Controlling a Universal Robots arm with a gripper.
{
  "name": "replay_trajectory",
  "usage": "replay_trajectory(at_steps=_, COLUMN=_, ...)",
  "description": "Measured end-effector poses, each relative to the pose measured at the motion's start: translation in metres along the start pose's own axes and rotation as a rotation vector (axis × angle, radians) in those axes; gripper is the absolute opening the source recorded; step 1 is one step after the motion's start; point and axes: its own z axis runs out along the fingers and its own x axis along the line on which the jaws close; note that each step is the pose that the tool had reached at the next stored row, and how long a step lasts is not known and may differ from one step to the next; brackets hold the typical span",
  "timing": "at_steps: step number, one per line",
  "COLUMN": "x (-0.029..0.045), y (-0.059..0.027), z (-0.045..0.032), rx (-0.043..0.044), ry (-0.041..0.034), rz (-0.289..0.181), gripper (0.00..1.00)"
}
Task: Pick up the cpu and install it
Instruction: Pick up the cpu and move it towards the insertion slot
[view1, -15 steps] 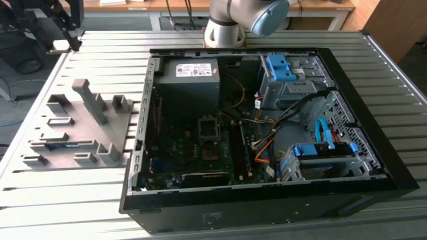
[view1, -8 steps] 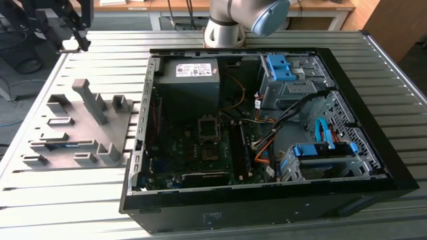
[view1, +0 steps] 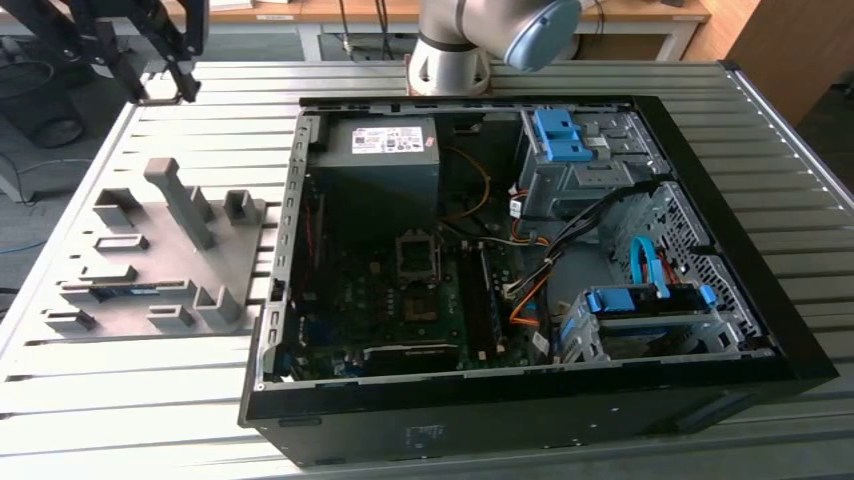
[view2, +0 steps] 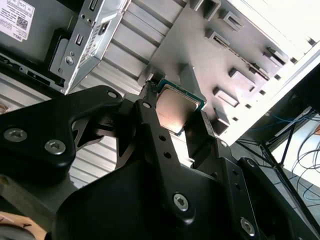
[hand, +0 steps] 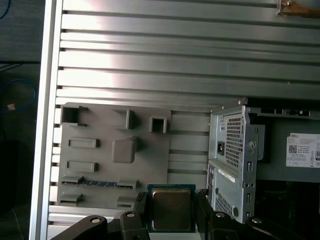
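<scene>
Gripping the cpu (view2: 177, 106) by two opposite edges, my tool (hand: 171, 202) is closed to the chip's width and carries it in the air, above the worktop (hand: 175, 50), near the fixture plate (hand: 100, 170) and outside the open computer case (view1: 534, 430). Risk: contact is on thin edges only, so a jolt could tilt or drop the chip, and a tilted chip would likely seat badly in the socket (view1: 416, 255). Chip: flat, square, smooth silvery lid, green rim. Plate: matte grey, blocky. Worktop: ribbed metal.
</scene>
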Motion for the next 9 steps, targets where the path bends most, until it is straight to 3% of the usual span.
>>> replay_trajectory(at_steps=9, x=-0.0158, y=-0.0006, z=0.0001, rx=-0.0001, ry=0.0, rz=0.0, gripper=0.47)
